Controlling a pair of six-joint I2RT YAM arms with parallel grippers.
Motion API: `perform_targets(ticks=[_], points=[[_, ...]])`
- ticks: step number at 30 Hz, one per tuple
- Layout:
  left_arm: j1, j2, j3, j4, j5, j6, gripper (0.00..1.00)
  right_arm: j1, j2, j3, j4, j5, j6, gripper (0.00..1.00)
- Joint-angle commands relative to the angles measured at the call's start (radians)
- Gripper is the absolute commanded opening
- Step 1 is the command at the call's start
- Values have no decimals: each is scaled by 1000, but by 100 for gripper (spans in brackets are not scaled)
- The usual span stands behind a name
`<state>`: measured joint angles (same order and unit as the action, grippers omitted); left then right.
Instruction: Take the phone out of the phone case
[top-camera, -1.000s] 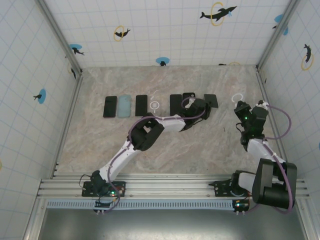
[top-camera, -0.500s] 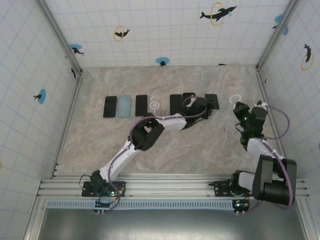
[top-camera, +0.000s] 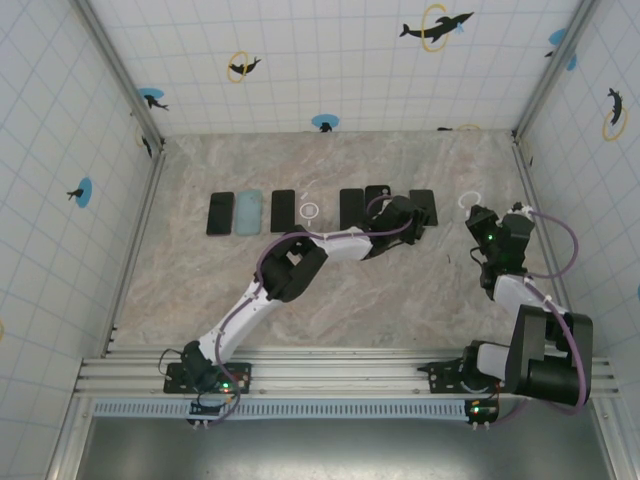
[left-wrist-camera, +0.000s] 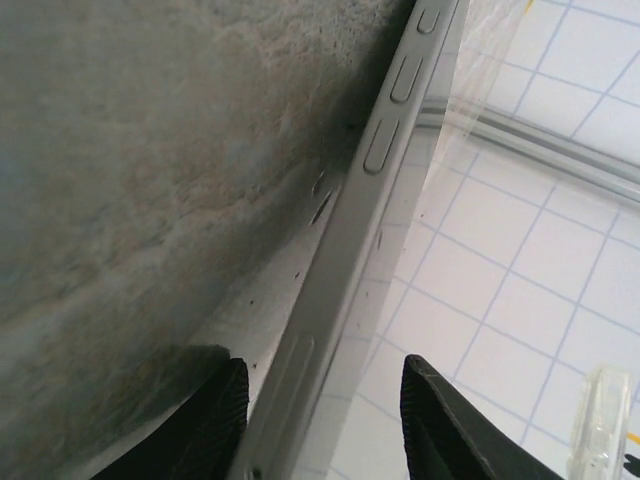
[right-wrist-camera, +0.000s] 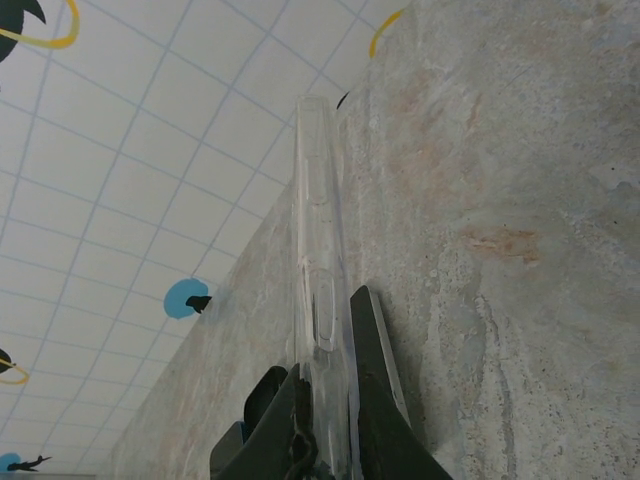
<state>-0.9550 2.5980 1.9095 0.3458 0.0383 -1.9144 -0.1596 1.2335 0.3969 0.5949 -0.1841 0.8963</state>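
Since the frame 1 s ago, the right gripper (top-camera: 488, 228) has drifted a little down, and the left gripper (top-camera: 405, 215) has nudged slightly toward the dark, grey-edged phone (top-camera: 422, 203) at the right end of the row on the marble-patterned table (top-camera: 200, 290).

On the right wrist camera, the right gripper (right-wrist-camera: 325, 400) is clenched on the clear plastic phone case (right-wrist-camera: 318, 230), held edge-on and upright above the table. It looks empty.

On the left wrist camera, the left gripper (left-wrist-camera: 320, 400) is spread, its 2 fingers (left-wrist-camera: 215, 410) straddling the phone (left-wrist-camera: 345, 230). One finger sits just beside the phone's buttoned edge; the other stands apart from it. The phone appears to rest on the table.

Judging from this, phone and case are already separate. To finish cleanly, the left fingers should keep opening and leave the phone on the table, clear of the side buttons, so it does not skid or twist. The right gripper should keep the case well apart from the phone.
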Motion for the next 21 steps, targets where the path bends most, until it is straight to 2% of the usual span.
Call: perform_targets(ticks=[1, 15, 21], points=[[-9, -71, -21, -63, 11, -30, 47, -8, 12, 19, 7, -8, -16, 2], [-34, -127, -99, -56, 36, -106, 53, -7, 12, 30, -12, -7, -18, 3], [-36, -153, -123, -67, 44, -99, 55, -8, 11, 24, -17, -2, -18, 3]])
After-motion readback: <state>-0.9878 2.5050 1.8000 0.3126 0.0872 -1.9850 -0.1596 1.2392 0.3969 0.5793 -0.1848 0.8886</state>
